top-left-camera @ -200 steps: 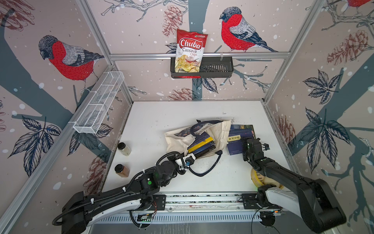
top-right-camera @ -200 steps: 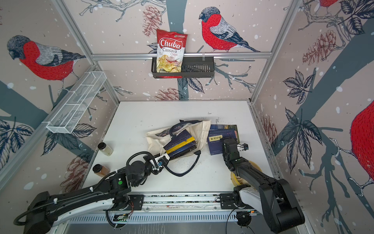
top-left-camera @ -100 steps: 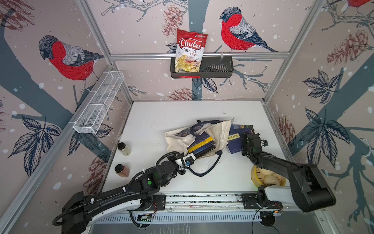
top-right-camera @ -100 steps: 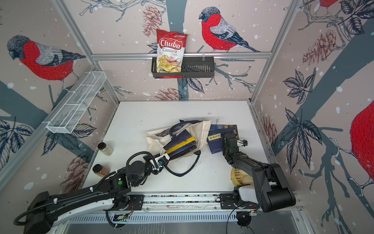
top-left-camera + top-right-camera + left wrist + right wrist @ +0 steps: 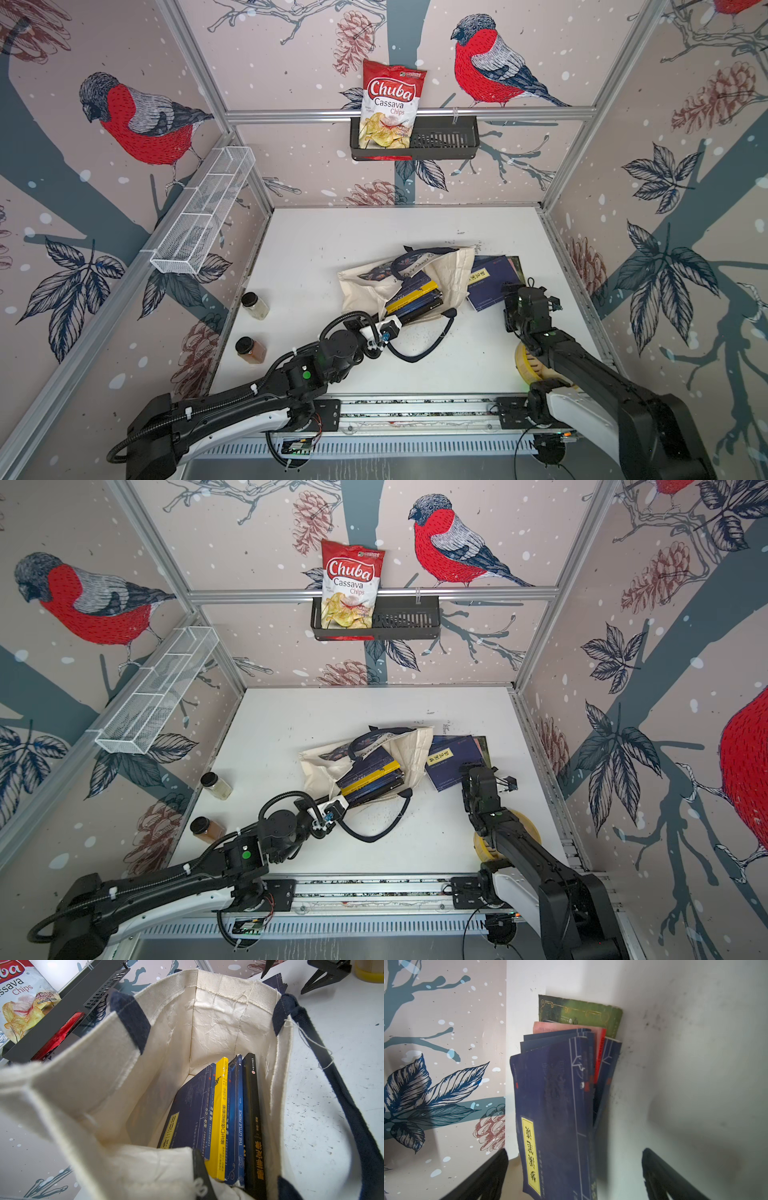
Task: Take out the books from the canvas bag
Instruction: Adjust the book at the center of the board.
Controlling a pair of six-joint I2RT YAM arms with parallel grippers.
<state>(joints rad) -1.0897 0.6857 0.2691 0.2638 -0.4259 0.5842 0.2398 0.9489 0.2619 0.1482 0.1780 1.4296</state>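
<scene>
From where I stand, the job looks partway done: the cream canvas bag with navy strap handles (image 5: 453,270) stands upright in the middle of the white worktop (image 5: 332,249), mouth facing up, with a row of thin navy and yellow paperbacks (image 5: 413,301) inside, a blue "The Little Prince" (image 5: 239,1118) among them. A fanned pile of removed navy books (image 5: 490,276) rests just beside the bag on its right. The left tool (image 5: 395,323) is closed and appears to pinch the bag's rim, propping the mouth open. The right tool (image 5: 508,291) hangs over the pile, spread wide and empty. I'd judge the next move is for it to swing across to the mouth and nip one spine. The bag's raised side wall, the slack navy strap loop (image 5: 419,353) and the left arm crowd that path; two glass spice jars (image 5: 254,305) stand well clear.
</scene>
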